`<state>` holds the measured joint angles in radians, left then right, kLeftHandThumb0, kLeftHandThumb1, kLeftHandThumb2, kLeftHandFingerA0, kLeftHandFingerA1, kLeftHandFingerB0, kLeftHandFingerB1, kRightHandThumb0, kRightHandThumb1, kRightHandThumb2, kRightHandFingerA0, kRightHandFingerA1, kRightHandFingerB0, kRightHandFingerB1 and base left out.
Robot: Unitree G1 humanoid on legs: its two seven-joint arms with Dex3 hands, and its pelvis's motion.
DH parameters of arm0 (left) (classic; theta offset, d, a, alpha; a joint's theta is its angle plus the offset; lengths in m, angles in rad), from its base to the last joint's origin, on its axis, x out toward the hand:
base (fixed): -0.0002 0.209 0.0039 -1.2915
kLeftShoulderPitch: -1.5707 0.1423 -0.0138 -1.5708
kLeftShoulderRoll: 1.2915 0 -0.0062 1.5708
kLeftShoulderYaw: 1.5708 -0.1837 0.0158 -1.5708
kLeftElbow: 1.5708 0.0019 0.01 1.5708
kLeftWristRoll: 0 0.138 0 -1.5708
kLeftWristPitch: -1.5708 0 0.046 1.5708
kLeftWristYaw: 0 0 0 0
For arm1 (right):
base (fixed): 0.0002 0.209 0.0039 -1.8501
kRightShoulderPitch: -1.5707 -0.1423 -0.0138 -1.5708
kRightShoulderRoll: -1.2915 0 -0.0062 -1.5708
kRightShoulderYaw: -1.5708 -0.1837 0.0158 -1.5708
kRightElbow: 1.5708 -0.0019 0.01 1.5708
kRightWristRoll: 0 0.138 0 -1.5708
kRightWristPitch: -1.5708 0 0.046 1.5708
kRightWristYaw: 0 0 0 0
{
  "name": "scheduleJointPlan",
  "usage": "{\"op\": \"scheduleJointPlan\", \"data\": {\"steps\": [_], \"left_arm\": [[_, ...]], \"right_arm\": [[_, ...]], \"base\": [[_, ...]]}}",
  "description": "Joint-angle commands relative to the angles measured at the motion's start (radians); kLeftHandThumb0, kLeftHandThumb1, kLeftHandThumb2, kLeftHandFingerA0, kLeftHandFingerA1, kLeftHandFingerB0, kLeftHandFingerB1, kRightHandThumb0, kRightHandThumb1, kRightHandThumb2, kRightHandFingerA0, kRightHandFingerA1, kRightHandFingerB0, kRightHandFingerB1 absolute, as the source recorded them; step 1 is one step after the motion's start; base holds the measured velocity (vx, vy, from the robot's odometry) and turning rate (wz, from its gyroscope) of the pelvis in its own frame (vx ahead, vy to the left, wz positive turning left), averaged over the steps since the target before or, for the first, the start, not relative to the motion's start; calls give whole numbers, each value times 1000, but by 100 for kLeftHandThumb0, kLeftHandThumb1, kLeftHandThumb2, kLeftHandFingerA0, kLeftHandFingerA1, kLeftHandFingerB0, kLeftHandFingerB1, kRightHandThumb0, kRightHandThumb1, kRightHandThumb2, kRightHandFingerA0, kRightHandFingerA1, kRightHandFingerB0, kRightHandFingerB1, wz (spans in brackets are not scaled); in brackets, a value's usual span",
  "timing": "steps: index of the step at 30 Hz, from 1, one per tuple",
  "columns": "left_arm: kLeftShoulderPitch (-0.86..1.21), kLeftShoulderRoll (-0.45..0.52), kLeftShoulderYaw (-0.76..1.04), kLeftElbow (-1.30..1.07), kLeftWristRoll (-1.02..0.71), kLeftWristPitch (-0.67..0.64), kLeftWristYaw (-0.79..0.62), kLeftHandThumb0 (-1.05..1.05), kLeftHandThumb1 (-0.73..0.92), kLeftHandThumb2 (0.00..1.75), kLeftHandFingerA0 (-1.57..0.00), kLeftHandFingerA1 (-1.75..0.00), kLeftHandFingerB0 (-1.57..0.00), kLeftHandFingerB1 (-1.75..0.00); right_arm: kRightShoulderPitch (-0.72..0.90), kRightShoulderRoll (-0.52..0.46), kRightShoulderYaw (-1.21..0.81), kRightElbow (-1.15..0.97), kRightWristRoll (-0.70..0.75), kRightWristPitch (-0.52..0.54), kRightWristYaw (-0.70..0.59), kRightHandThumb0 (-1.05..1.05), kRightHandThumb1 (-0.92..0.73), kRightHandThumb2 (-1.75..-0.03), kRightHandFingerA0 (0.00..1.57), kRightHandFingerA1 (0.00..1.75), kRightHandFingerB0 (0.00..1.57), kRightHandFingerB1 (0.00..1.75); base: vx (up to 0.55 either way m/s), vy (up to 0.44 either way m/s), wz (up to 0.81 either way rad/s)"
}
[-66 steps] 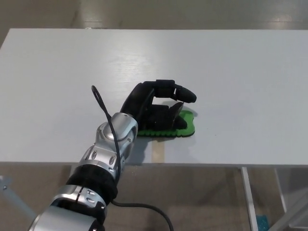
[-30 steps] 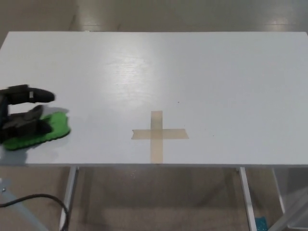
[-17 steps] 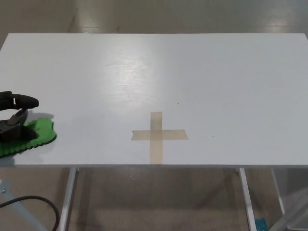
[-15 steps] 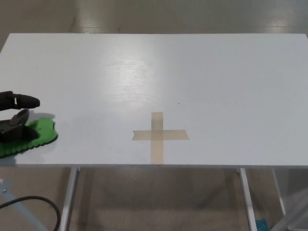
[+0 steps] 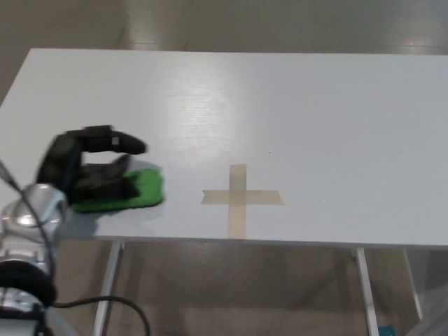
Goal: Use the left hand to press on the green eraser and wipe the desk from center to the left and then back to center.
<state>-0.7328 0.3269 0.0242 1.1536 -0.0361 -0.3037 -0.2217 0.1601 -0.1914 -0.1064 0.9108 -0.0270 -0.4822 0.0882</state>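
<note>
Fingers (image 5: 105, 183) of your left hand (image 5: 87, 168) lie flat and bent down on the green eraser (image 5: 126, 192), pressing its top; it is a press from above, not a pinch, and one finger sticks out above the pad toward the tape cross (image 5: 240, 198). You can see the eraser's green edge showing past the fingertips on the side facing the cross, while the rest sits under the hand. The eraser rests on the white surface (image 5: 294, 112) well to the left of the tape cross and near the front edge. Your silver forearm (image 5: 31, 224) comes up from the lower left corner, further from the cross than the hand. Your right hand does not show.
</note>
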Motion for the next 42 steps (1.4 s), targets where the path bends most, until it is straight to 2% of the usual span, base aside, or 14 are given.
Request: {"op": "scheduleJointPlan", "data": {"steps": [1,17,22,28,29,30,32,33,34,36,37,38,39,42], "left_arm": [[24,-109,-71,-13,67,56,0,-18,79,67,-108,-80,-95,-77],[4,-262,-199,-114,129,120,43,-20,78,68,-109,-80,-94,-72],[4,-300,-218,-141,125,134,42,-21,78,67,-109,-82,-93,-77],[17,-310,-219,-161,125,142,40,-21,78,66,-108,-82,-92,-78],[22,-311,-220,-167,127,145,41,-22,79,63,-107,-81,-92,-76],[27,-309,-220,-174,128,152,42,-25,78,65,-106,-79,-95,-55],[32,-307,-219,-184,129,161,42,-25,78,65,-106,-79,-95,-55],[35,-301,-217,-195,125,161,26,-38,71,63,-76,-46,-56,-38],[36,-289,-204,-213,100,160,-19,-32,43,96,-1,-51,0,-46],[38,-275,-188,-237,70,161,-74,-32,43,96,-1,-51,0,-46],[35,-271,-178,-241,53,166,-104,-63,43,78,0,-16,-9,-32],[33,-269,-171,-244,45,171,-121,-63,43,78,0,-16,-9,-32],[18,-260,-151,-251,19,189,-164,-67,44,68,0,0,-7,-28],[5,-217,-147,-293,35,182,-184,-78,48,82,0,0,-3,-24]], "right_arm": [[3,-5,-3,-26,18,31,24,-38,-73,-62,71,56,62,41],[18,-11,-4,-34,17,16,54,-35,-73,-62,71,56,62,41],[22,-5,-6,-54,19,40,43,-36,-73,-62,71,56,62,41],[22,-7,-3,-59,21,39,57,-36,-73,-62,71,56,62,41],[23,-8,-4,-57,24,39,60,-36,-73,-62,71,56,62,41],[22,-9,-4,-54,24,38,63,-36,-73,-62,71,56,62,41],[20,-11,-4,-51,25,38,66,-36,-73,-62,71,56,62,41],[19,-11,-4,-49,24,37,66,-36,-73,-62,71,56,62,41],[19,-11,-2,-50,22,37,66,-36,-73,-62,71,56,62,41],[18,-12,0,-50,20,36,66,-36,-73,-62,71,56,62,41],[20,-12,0,-50,20,33,67,-36,-73,-62,71,56,62,41],[21,-12,-1,-49,21,31,68,-36,-73,-62,71,56,62,41],[25,-13,1,-49,17,25,64,-36,-73,-62,71,56,61,41],[24,-13,6,-44,10,25,57,-36,-73,-62,71,56,61,41]], "base": [[0,0,0],[0,0,0],[0,0,0],[0,0,0],[0,0,0],[0,0,0],[0,0,0],[0,0,0],[0,0,0],[0,0,0],[0,0,0],[0,0,0],[0,0,0],[0,0,0]]}}
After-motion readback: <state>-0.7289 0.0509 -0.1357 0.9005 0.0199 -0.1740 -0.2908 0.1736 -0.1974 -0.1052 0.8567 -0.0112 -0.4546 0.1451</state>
